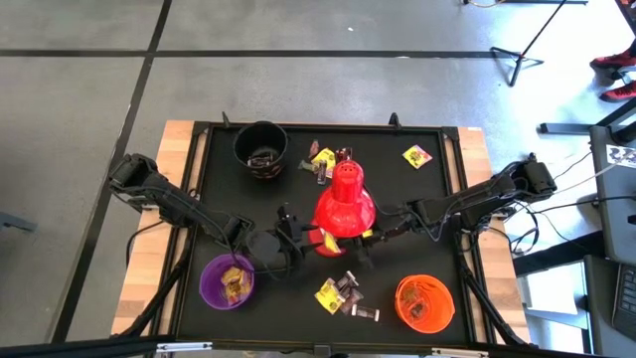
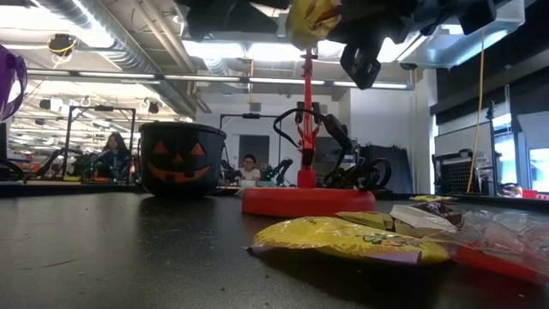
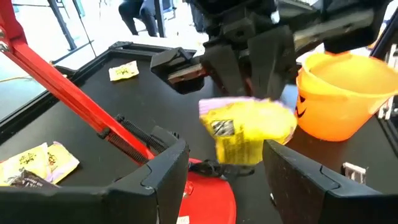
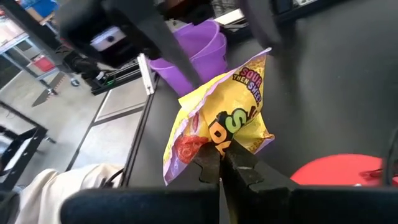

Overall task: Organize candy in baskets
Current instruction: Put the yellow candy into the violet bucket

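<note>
Pinched tight in my right jaws [image 4: 221,163] is a yellow candy packet [image 4: 219,121], held up off the black table [image 1: 437,189] just beside the red lamp [image 1: 344,204], while my left jaws [image 3: 227,165] stand apart right in front of it, not touching it. More candy lies loose on the table near the orange basket [image 1: 425,302] and up by the black basket [image 1: 260,149], and the purple basket [image 1: 228,281] near my left arm already has a few pieces inside.
</note>
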